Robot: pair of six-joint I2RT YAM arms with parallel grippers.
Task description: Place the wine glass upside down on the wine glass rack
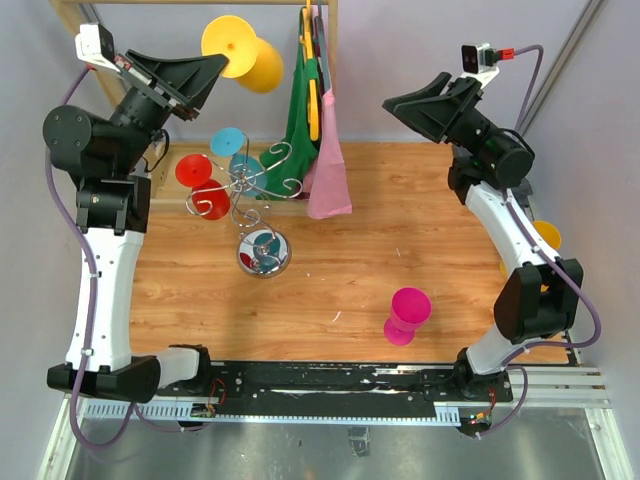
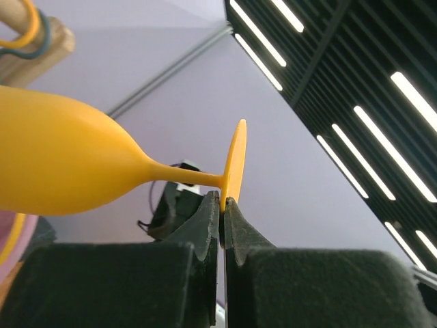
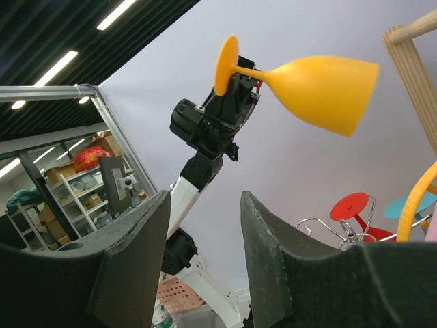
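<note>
My left gripper point(image 1: 215, 66) is raised high at the back left, shut on the foot of a yellow wine glass point(image 1: 250, 58) that lies sideways, bowl to the right. In the left wrist view the fingers point(image 2: 210, 219) pinch the foot's edge; the glass point(image 2: 61, 164) stretches left. The right wrist view shows the same glass point(image 3: 321, 85) held aloft. The chrome wine glass rack point(image 1: 262, 215) stands below it on the wooden table, with red point(image 1: 200, 185) and teal glasses point(image 1: 235, 150) hanging on it. My right gripper point(image 1: 395, 104) is open, empty, raised at the back right.
A pink wine glass point(image 1: 406, 314) stands on the table at the front right. A wooden clothes rail point(image 1: 330, 40) at the back holds green and pink garments point(image 1: 318, 130). Another yellow object point(image 1: 546, 236) is partly hidden behind the right arm.
</note>
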